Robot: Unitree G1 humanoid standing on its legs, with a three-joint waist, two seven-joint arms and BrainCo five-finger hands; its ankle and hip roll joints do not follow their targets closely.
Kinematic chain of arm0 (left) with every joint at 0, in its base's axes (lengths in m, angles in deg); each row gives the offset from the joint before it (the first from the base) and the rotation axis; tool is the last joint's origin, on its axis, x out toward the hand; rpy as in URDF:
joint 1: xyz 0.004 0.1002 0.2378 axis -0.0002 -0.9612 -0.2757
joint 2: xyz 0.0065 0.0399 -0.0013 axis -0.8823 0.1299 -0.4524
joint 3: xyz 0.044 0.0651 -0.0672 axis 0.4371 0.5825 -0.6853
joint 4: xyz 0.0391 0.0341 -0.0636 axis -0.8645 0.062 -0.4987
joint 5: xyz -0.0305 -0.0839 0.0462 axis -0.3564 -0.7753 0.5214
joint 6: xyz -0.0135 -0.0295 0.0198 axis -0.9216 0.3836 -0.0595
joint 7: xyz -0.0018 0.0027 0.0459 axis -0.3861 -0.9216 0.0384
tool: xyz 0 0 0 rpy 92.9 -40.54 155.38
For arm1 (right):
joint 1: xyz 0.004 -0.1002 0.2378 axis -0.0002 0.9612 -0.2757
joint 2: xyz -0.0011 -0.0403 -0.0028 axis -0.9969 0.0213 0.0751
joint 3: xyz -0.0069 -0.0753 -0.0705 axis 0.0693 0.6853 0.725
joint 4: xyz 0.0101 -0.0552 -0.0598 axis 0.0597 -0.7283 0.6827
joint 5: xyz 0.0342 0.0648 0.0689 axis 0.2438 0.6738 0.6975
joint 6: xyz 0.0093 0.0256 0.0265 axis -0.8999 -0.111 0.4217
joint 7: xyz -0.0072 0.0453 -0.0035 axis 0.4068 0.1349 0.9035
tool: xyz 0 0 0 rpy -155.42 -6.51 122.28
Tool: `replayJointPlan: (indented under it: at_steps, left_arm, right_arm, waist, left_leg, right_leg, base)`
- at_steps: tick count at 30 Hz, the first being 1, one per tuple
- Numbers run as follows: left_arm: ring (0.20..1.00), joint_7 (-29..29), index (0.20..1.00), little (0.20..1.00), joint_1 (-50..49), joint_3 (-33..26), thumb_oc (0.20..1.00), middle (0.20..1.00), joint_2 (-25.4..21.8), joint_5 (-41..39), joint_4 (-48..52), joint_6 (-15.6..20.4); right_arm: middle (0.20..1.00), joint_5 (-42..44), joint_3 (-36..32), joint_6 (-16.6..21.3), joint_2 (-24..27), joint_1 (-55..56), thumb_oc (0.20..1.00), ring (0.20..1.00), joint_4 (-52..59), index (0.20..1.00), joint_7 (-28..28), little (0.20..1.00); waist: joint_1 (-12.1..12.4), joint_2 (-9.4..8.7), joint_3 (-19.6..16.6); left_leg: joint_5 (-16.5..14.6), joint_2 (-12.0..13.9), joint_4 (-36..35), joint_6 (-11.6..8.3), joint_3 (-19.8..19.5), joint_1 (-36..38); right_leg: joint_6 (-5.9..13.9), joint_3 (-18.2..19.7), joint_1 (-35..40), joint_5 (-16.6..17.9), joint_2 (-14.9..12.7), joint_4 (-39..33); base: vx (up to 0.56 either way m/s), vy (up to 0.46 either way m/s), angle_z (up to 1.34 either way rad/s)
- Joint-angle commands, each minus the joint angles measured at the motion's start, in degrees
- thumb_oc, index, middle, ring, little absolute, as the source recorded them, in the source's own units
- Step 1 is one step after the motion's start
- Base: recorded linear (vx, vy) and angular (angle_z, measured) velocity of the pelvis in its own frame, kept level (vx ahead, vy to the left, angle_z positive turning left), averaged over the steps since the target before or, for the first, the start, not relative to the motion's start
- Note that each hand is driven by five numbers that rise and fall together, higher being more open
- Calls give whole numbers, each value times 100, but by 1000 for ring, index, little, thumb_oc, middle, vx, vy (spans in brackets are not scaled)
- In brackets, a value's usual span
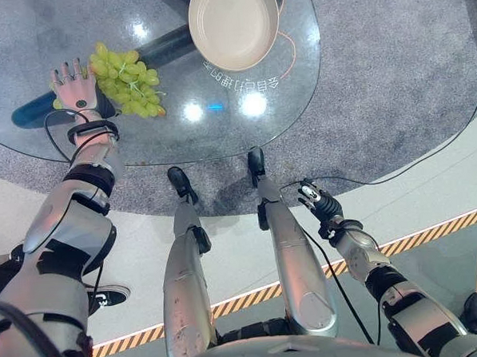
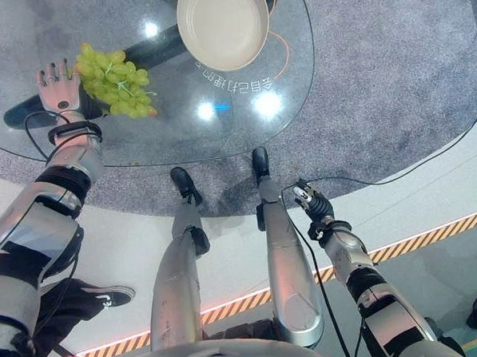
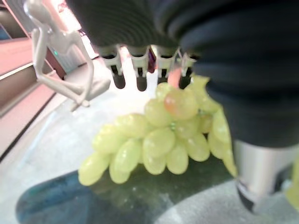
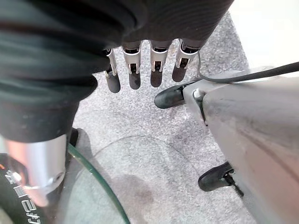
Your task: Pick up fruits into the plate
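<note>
The right robot hand (image 1: 318,200) hangs low off the worktop (image 1: 220,131), fingers relaxed, empty. The left robot hand (image 1: 75,91) rests spread and empty at nine o'clock, touching the grapes (image 1: 125,82). Best to curl round the bunch's stem side, lift whole, and carry toward the plate (image 1: 232,25) at one o'clock.

**Colours and patterns before you**

Upper left of your left eye view: grapes (image 1: 125,80), pale yellow-green, one blushed pink in the left wrist view. Top centre: plate (image 1: 232,25), plain cream. Glass table (image 1: 220,131), clear with white lettering. Carpet (image 1: 409,65), speckled grey. Lower right: floor stripe (image 1: 433,231), orange-and-black hatching.
</note>
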Motion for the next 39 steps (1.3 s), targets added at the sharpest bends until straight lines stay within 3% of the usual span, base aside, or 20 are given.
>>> replayJointPlan:
  at_steps: [1, 9, 11, 16, 39]
  left_arm:
    - [1000, -82, 1000, 1000, 404, -54, 1000, 1000, -381, 503, -275, -187]
    - [1000, 51, 1000, 1000, 647, 85, 1000, 1000, -411, 494, -485, -217]
    - [200, 196, 200, 200, 684, 133, 200, 200, -369, 523, -512, -202]
    - [200, 422, 200, 200, 673, 225, 200, 200, -338, 467, -522, -110]
    - [200, 493, 200, 200, 605, 225, 200, 200, -464, 364, -33, 35]
  right_arm:
    - [1000, 280, 54, 110, -130, 327, 1000, 1000, 266, 1000, -105, 1000]
    - [1000, 411, 9, 139, -100, 366, 1000, 1000, 314, 1000, -256, 1000]
    - [1000, 421, 19, 160, -114, 367, 1000, 1000, 325, 1000, -265, 1000]
    - [1000, 381, 48, 133, -143, 340, 1000, 1000, 439, 1000, -220, 1000]
    - [1000, 335, 8, 240, -89, 374, 1000, 1000, 590, 1000, -176, 1000]
  waist:
    - [63, -395, -55]
    - [9, -414, -55]
    - [-2, -415, -55]
    - [-16, -426, -55]
    - [61, -287, -55]
  left_leg:
    - [-788, -278, 779, -41, 30, -196]
    - [-840, -285, 913, -36, 5, -399]
    - [-858, -289, 938, -32, 0, -428]
    - [-856, -289, 923, -39, 3, -431]
    - [-751, -325, 629, -33, 23, 37]
  right_leg:
    - [-189, -146, -41, 39, 539, 38]
    - [-192, -136, -252, 21, 554, 172]
    - [-189, -135, -286, 20, 550, 190]
    - [-183, -132, -287, 50, 548, 150]
    - [-192, -121, 132, 41, 546, -6]
  base:
    - [0, 0, 0]
    - [0, 0, 0]
    - [0, 0, 0]
    - [0, 0, 0]
    - [0, 0, 0]
